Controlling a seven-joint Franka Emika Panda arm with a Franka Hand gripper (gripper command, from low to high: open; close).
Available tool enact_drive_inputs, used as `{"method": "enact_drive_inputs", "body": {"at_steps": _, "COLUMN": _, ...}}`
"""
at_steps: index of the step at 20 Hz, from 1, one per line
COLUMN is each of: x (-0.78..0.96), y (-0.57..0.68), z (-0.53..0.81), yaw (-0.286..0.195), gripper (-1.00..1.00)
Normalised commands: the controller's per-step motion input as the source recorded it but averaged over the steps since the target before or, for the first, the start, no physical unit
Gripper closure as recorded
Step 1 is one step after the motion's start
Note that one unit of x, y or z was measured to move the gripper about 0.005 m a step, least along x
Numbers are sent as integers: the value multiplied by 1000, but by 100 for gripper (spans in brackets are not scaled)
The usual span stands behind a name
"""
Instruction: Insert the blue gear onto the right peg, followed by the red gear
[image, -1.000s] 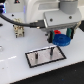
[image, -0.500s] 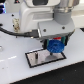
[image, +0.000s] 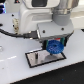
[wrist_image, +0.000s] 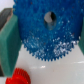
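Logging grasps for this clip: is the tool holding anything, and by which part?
Yes: the tool grips the wide toothed bright-blue plastic gear by opposite edges of its rim, between the green pads.

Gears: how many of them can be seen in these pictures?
2. The blue gear sits between the fingers of the gripper, above the black-framed plate. The red gear shows best in the wrist view, below the blue one. Others may be hidden.

White table (image: 12, 70); black-framed plate (image: 36, 60) lying flat.
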Motion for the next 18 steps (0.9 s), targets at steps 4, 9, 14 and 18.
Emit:
{"method": "enact_drive_inputs", "body": {"at_steps": 4, "x": 29, "y": -40, "z": 166, "yaw": 0, "gripper": 100}}
{"method": "enact_drive_inputs", "body": {"at_steps": 9, "x": 47, "y": -97, "z": 255, "yaw": 0, "gripper": 100}}
{"method": "enact_drive_inputs", "body": {"at_steps": 14, "x": 53, "y": -100, "z": 233, "yaw": 0, "gripper": 100}}
{"method": "enact_drive_inputs", "body": {"at_steps": 18, "x": 153, "y": -165, "z": 25, "yaw": 0, "gripper": 100}}
